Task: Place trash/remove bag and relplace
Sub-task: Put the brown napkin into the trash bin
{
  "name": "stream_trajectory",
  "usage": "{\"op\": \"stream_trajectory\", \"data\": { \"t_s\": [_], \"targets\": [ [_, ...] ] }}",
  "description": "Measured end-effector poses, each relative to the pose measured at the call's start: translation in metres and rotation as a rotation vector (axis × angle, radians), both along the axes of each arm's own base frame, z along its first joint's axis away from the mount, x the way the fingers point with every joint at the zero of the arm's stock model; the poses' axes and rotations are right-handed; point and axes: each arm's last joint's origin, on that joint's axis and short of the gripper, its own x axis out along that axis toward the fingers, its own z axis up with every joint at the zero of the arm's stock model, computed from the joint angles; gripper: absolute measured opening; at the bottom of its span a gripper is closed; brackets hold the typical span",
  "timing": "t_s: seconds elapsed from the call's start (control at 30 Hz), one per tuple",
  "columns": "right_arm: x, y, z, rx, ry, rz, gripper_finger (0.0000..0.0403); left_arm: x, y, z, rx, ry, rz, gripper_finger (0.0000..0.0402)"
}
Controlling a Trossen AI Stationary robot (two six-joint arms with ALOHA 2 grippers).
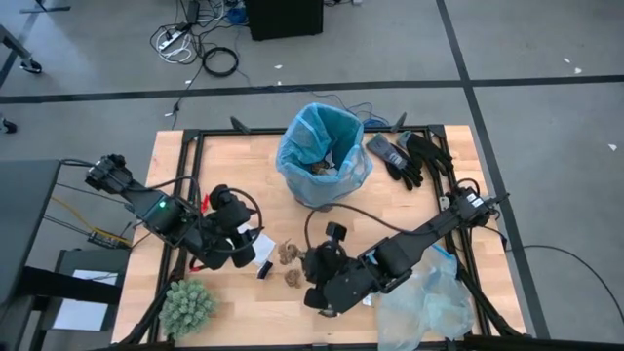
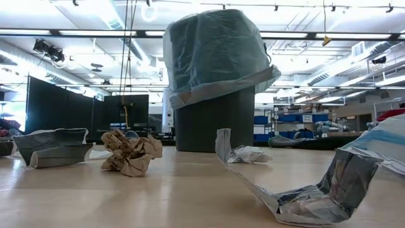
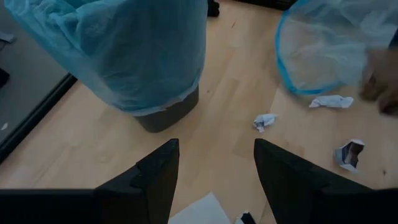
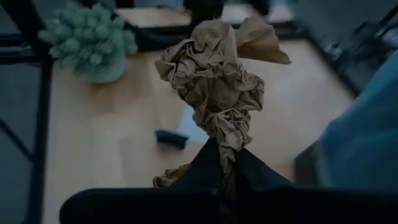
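Note:
A dark bin (image 1: 314, 200) lined with the sky-blue bag (image 1: 322, 146) stands at the table's far middle and holds some trash. My right gripper (image 4: 225, 163) is near the table's front middle, shut on a crumpled brown paper wad (image 4: 214, 81). Another brown wad (image 2: 130, 152) lies on the table. My left gripper (image 3: 214, 180) hovers open to the left of them, pointing to the right across the table, with nothing between its fingers. White scraps (image 3: 264, 121) lie on the wood. My right gripper pinches the brown wad's narrow lower end (image 4: 222, 142) between its two shut fingers. The wad stands up past the fingertips, lifted clear of the table.
A green spiky plant ball (image 1: 187, 307) sits at the near left corner. A pale clear bag with a blue rim (image 1: 429, 302) lies at the near right, and black gloves (image 1: 409, 156) lie at the far right. A white sheet (image 1: 263, 244) lies by my left gripper.

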Motion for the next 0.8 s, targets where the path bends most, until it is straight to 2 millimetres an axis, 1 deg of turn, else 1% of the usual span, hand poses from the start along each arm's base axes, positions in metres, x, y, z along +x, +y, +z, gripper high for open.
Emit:
{"op": "stream_trajectory", "data": {
  "t_s": [0.13, 0.23, 0.3, 0.37, 0.53, 0.7, 0.8],
  "targets": [
    [-0.006, -0.007, 0.022, -0.131, -0.002, -0.033, 0.0001, 0.002, -0.001, 0.000, -0.012, -0.016, 0.001, 0.0218],
    [-0.011, -0.020, 0.029, -0.238, 0.039, -0.112, 0.0001, 0.004, -0.003, 0.002, -0.029, -0.042, 0.002, 0.0218],
    [-0.014, -0.030, 0.033, -0.279, 0.064, -0.160, 0.0000, 0.005, -0.003, 0.002, -0.037, -0.052, 0.002, 0.0218],
    [-0.015, -0.042, 0.036, -0.277, 0.080, -0.220, 0.0000, 0.006, -0.004, 0.002, -0.042, -0.057, 0.000, 0.0218],
    [-0.015, -0.078, 0.039, -0.200, 0.112, -0.363, 0.0000, 0.011, -0.008, 0.000, -0.062, -0.056, -0.011, 0.0218],
    [-0.006, -0.112, 0.043, -0.163, 0.153, -0.397, 0.0000, 0.021, -0.015, -0.011, -0.050, -0.019, -0.018, 0.0218],
    [0.000, -0.137, 0.044, -0.136, 0.176, -0.423, 0.0000, 0.029, -0.021, -0.021, -0.045, 0.023, -0.029, 0.0218]
  ]
}}
